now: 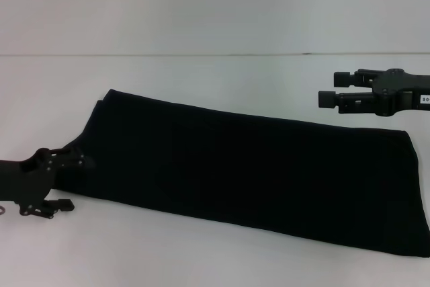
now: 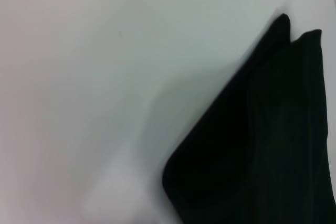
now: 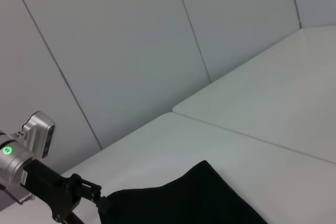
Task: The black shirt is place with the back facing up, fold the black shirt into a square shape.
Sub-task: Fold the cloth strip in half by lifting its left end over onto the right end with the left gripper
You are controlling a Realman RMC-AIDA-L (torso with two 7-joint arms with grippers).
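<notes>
The black shirt (image 1: 248, 173) lies folded into a long band that runs slantwise across the white table (image 1: 201, 260), from the far left to the near right. My left gripper (image 1: 72, 183) sits low at the band's left end, open, with one finger at the cloth's edge and the other over bare table. The left wrist view shows that rounded end of the shirt (image 2: 262, 145) from close up. My right gripper (image 1: 334, 89) hangs open above the band's far right part, holding nothing. The right wrist view shows a corner of the shirt (image 3: 199, 198) and the left arm (image 3: 52, 192).
A pale panelled wall (image 3: 131, 51) stands behind the table. A seam (image 3: 252, 137) crosses the table top. Bare table (image 2: 79, 103) lies to the left of the shirt and along the front edge.
</notes>
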